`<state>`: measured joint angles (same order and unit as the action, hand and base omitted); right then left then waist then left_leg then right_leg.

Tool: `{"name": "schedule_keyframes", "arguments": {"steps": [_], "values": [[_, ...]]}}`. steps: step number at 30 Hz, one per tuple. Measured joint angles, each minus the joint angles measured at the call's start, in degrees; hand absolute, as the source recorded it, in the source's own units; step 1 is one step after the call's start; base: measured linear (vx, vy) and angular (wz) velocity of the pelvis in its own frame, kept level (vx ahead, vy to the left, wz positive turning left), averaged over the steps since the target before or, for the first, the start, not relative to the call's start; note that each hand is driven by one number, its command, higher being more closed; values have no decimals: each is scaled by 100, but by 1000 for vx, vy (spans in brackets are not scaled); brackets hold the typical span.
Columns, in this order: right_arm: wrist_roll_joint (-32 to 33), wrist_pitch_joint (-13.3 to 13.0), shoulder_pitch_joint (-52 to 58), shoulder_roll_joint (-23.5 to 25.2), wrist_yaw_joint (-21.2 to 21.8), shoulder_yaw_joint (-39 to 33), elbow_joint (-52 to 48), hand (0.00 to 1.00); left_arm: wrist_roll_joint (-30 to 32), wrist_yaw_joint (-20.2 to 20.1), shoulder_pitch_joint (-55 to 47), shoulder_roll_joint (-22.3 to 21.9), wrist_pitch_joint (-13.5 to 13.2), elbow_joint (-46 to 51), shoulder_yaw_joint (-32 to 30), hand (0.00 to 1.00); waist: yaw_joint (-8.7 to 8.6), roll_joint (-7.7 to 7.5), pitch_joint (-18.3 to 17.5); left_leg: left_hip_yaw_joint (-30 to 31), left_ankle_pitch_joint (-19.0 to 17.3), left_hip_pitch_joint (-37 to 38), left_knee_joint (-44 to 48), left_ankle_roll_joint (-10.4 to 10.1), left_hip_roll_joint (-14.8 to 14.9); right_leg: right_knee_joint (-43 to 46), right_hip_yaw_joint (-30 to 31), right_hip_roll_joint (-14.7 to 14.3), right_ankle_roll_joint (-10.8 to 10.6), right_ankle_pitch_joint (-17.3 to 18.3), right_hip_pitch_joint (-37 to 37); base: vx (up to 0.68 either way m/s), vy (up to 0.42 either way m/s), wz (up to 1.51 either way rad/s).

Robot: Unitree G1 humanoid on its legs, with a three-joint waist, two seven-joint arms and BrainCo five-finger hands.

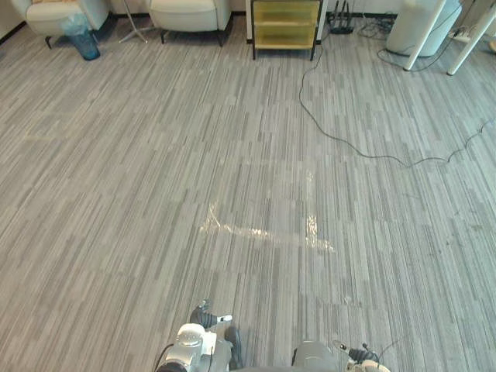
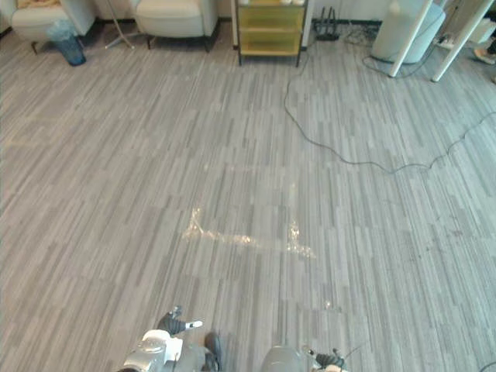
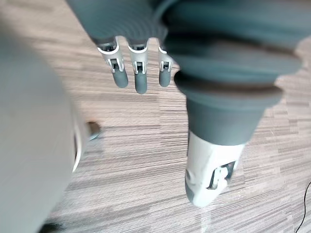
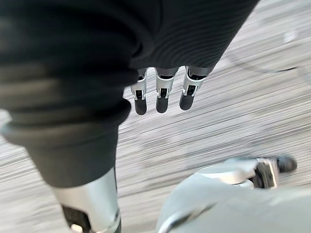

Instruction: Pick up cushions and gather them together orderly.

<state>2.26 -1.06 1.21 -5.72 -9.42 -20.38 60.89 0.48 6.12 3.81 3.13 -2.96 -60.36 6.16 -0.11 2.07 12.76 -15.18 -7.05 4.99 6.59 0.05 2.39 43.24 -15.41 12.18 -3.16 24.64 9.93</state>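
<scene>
My left hand [image 3: 140, 73] hangs over the grey striped carpet [image 1: 232, 155] with its fingers straight and nothing in it; its thumb [image 3: 210, 174] stands apart. My right hand [image 4: 163, 96] also hangs above the carpet, fingers straight and empty. A cream armchair [image 1: 56, 15] stands at the far left corner with a tan thing [image 2: 35, 3] on its seat, cut off by the view's edge.
A second cream armchair [image 1: 190, 14] and a yellow cabinet [image 1: 285, 25] line the far wall. A blue-green bin [image 1: 82, 37] stands by the left armchair. White table legs [image 1: 428, 31], a white round appliance [image 1: 415, 27] and a thin cable [image 1: 364, 153] are at the far right. Shiny tape marks [image 1: 263, 231] lie mid-floor.
</scene>
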Motion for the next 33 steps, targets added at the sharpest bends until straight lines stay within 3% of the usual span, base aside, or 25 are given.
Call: {"name": "schedule_keyframes", "arguments": {"steps": [2, 3, 5, 6, 7, 9, 12, 13, 14, 17, 19, 20, 21, 23, 24, 25, 26, 27, 28, 29, 30, 31, 33], "values": [[0, 4, -20, -98, -2, 36, -134, 0, -23, 8, 24, 2, -2, 1, 3, 0, -30, 98, 43, -29, 0, 184, -14, 0, 96, -640, -17, -119, 55, -209, 468, 393, -76, 2], [1, 8, -21, -132, -8, 37, -159, 0, -53, 16, 59, 3, -7, 4, 19, 0, -72, 140, 67, -30, -2, 310, -52, -3, 152, -1348, 39, -164, 57, -747, 820, 402, -154, 26], [1, 22, 11, -117, -11, 37, -149, 0, -53, 16, 46, 12, -14, 6, 54, 0, -100, 84, 59, -35, -172, 499, -45, -290, 176, -2452, 242, -194, 98, -1766, 969, 443, -212, 29], [0, 47, 85, -186, -3, 37, -98, 0, -55, 23, 0, -50, -9, -26, 37, 0, -93, 164, 72, 11, -413, 726, -44, -643, 286, -2343, 342, -326, 390, -2581, 1018, 475, -249, -6], [0, 35, 5, -184, -4, 35, -121, 0, -55, -5, -32, -106, -23, -67, 48, 0, -64, 233, 56, -9, -349, 707, 41, -684, 378, -1921, 394, -375, 445, -2249, 1156, 459, -254, -14], [-2, 24, -66, -244, 16, 30, -126, 0, -53, -19, -8, -207, -25, -114, 51, 0, -152, 182, 88, 31, -247, 670, 552, -793, 428, -1317, 396, -286, 536, -1648, 1234, 424, -309, 5], [-1, 22, 6, -270, 41, 44, -106, 0, -50, -28, 4, -334, -55, -106, 43, 0, -294, 173, 128, 254, 121, -363, 2942, -689, 918, -1335, 130, -291, 554, -1218, 709, 356, -300, 43], [11, 31, 80, -245, 40, 45, -115, 0, -55, -31, -72, -384, -53, -62, -82, 0, -226, 192, 134, 203, -24, -903, 4312, -548, 1196, -1634, 40, -456, 529, -1110, 205, 276, -201, 8], [14, 17, 119, -235, 43, 24, -105, 0, -55, -24, -42, -382, -77, 14, -122, 0, -152, 157, 154, 167, -141, -1100, 4622, -604, 1182, -1873, -5, -472, 524, -1099, -156, 278, -161, -10], [13, 8, 122, -231, 42, 22, -76, 0, -54, -72, -14, -387, -136, 16, -128, 0, -72, 93, 179, -334, -297, -1362, 4005, -508, 1006, -2402, -41, -454, 494, -1120, -799, 254, -63, -7], [11, 4, 101, -230, 48, 10, -86, 0, -46, -118, 0, -393, -157, 84, -132, 0, -51, 114, 173, -426, -243, -1489, 1885, -573, 519, -2684, -29, -400, 414, -1120, -1127, 334, 5, -6], [8, 4, 95, -229, 49, 9, -86, 0, -47, -125, -3, -393, -156, 93, -132, 0, -46, 124, 176, -396, -190, -1490, 1566, -605, 451, -2700, -19, -398, 394, -1109, -1153, 395, 76, -12], [1, 6, 90, -229, 48, -21, -82, 0, -47, -135, -17, -401, -149, 108, -129, 0, -27, 184, 189, -153, 216, -1445, 324, -771, 190, -2797, 2, -402, 276, -1039, -1319, 448, 113, -12], [-3, 7, 112, -238, 44, -31, -80, 0, -47, -136, -21, -423, -140, 102, -126, 0, -5, 302, 189, -142, 504, -1390, -239, -768, 146, -2945, 7, -490, 123, -941, -1557, 502, 178, -11], [-5, 9, 160, -297, 41, -18, -76, 0, -48, -135, -51, -435, -139, 87, -128, 0, 15, 408, 164, -152, 823, -1389, -230, -482, 190, -3029, 56, -592, -51, -784, -1839, 480, 222, -14], [-7, 11, 183, -254, 50, 20, -67, 0, -49, -136, -47, -384, -134, 67, -129, 0, 41, 338, 110, -167, 1144, -1324, -101, -125, 53, -3036, 145, -472, -191, -624, -2022, 494, 214, -11], [-8, 10, 183, -227, 50, 43, -61, 0, -49, -135, -43, -367, -133, 62, -127, 0, 42, 247, 88, -169, 1020, -1307, -49, -46, -47, -3025, 145, -374, -243, -576, -2043, 626, 208, 4], [-9, 5, 241, -169, 57, 55, -45, 0, -50, -136, -42, -344, -131, 12, -125, 0, 37, -20, -61, -187, 649, -1382, 188, 78, -364, -2829, 262, -29, -372, -485, -1995, 540, 168, 17], [-9, 8, 233, -157, 59, 45, -12, 0, -52, -147, -35, -351, -128, 5, -71, 0, 49, -84, -114, -192, 415, -1413, 326, 150, -512, -2315, 497, 151, -415, -460, -1775, 551, 176, 23], [-10, 8, 234, -147, 61, 36, -2, 0, -52, -161, -35, -350, -131, 2, -35, 0, 54, -98, -111, -166, 317, -1387, 380, 200, -583, -1845, 675, 227, -430, -472, -1595, 524, 193, 39], [-13, 9, 245, -103, 68, 21, 48, 0, -57, -174, -25, -322, -131, 5, -2, 0, 36, -140, -103, -82, 182, -1247, 428, 210, -703, -716, 967, 349, -650, -654, -1170, 520, 171, 57], [-12, 30, 249, -53, 97, -1, 111, 0, -58, -178, -30, -256, -107, -26, 47, 0, 38, -145, -88, 81, 61, -989, 429, 247, -786, 326, 1171, 327, -847, -597, -810, 507, 137, 59], [-12, 49, 267, -42, 115, -18, 125, 0, -59, -175, -54, -207, -98, -62, 105, 0, 36, -89, -62, 253, -20, -574, 286, 240, -782, 806, 1048, 275, -719, -438, -637, 467, 21, 44]]}}
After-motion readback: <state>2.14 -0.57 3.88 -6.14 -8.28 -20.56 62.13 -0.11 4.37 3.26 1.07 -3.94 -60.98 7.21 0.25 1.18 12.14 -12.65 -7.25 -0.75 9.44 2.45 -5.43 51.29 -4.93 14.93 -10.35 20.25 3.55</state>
